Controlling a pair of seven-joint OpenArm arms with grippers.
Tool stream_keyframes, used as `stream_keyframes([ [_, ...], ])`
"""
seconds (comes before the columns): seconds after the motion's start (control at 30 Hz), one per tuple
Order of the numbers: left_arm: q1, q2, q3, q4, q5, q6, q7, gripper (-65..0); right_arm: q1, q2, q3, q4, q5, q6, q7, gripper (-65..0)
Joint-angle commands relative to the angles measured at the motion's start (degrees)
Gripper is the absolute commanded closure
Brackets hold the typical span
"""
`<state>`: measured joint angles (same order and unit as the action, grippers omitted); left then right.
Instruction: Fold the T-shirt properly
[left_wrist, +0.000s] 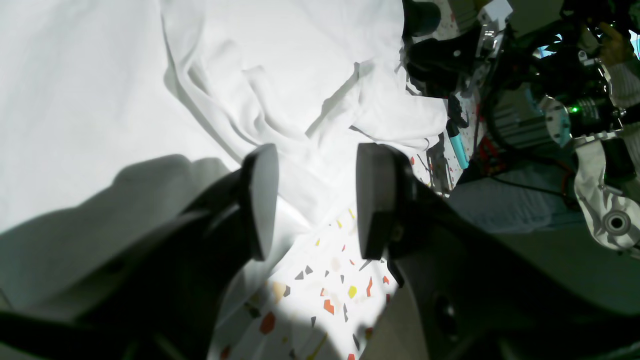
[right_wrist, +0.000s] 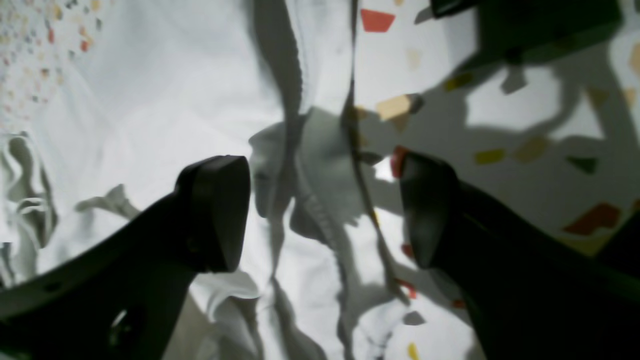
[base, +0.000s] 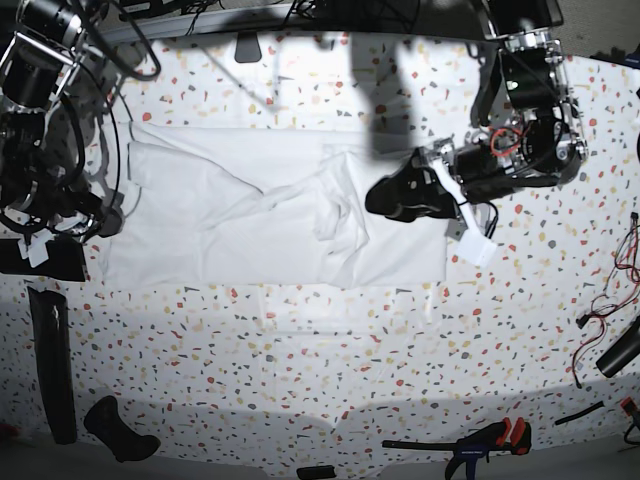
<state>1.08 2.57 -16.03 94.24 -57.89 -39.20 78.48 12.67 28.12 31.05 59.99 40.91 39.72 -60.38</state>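
Observation:
The white T-shirt (base: 220, 210) lies spread across the speckled tabletop (base: 330, 350), bunched in folds near its middle (base: 335, 215). My left gripper (base: 378, 198) is open well above the shirt's right part. In the left wrist view its fingers (left_wrist: 262, 200) straddle rumpled cloth (left_wrist: 280, 90) and the shirt's edge, holding nothing. My right gripper (base: 100, 215) is at the shirt's left edge. In the right wrist view it (right_wrist: 325, 210) is open, its fingers (right_wrist: 220, 215) either side of a seamed cloth edge (right_wrist: 300, 90), gripping nothing.
A white plate on my left gripper shows by the shirt's right end. A black bar (base: 50, 360) and a black tool (base: 120, 430) lie at the front left. A clamp (base: 490, 440) lies at the front right, and cables (base: 620, 260) at the right edge.

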Motion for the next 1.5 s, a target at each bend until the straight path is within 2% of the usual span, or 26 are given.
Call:
stream_keyframes([
  [0.0, -0.74, -0.31, 0.02, 1.09, -1.16, -0.33, -0.11, -25.2, 0.79, 0.92, -0.52, 0.55, 1.38, 0.28, -0.7, -46.0],
  [0.1, -0.7, -2.89, 0.13, 1.09, 5.07, -0.8, -3.06, -25.2, 0.79, 0.92, -2.45, 0.55, 1.36, 0.28, -0.98, -46.0],
  [0.27, -0.09, -10.34, 0.13, 1.09, 16.22, -0.8, -9.64, -25.2, 0.79, 0.92, -6.03, 0.55, 1.38, 0.28, -1.66, -46.0],
  [0.37, 0.59, -12.83, 0.11, 1.09, 17.38, -0.8, -9.77, -25.1, 0.79, 0.92, -7.72, 0.55, 1.62, 0.28, -1.88, -46.0],
  [0.5, 1.51, -12.87, 0.13, 1.09, 17.4, -0.8, -9.99, -25.2, 0.81, 0.92, -9.53, 0.55, 4.98, 0.28, -3.85, -46.0],
  [0.63, 3.32, -12.94, 0.15, 1.09, 17.44, -0.8, -11.5, -25.1, 0.79, 0.96, -9.79, 0.55, 5.14, 0.28, -5.25, -45.3],
  [0.7, 4.44, -12.94, 0.15, 1.09, 17.59, -0.8, -12.48, -25.1, 0.79, 0.94, -9.79, 0.55, 5.14, 0.28, -5.31, -40.3],
  [0.9, 7.21, -12.94, 0.15, 1.09, 25.53, -0.8, -19.85, -25.1, 0.81, 0.96, -9.79, 0.55, 5.18, 0.28, -5.31, -2.1],
  [0.93, 7.37, -12.92, 0.15, 1.09, 25.51, -0.8, -19.96, -25.1, 0.85, 0.94, -9.79, 0.57, 5.18, 0.28, -5.29, 0.0],
  [1.47, 7.45, -12.92, 0.17, 1.09, 25.33, -0.8, -20.06, -25.1, 0.94, 0.94, -9.81, 4.31, 5.84, 0.28, -5.35, 0.0],
])
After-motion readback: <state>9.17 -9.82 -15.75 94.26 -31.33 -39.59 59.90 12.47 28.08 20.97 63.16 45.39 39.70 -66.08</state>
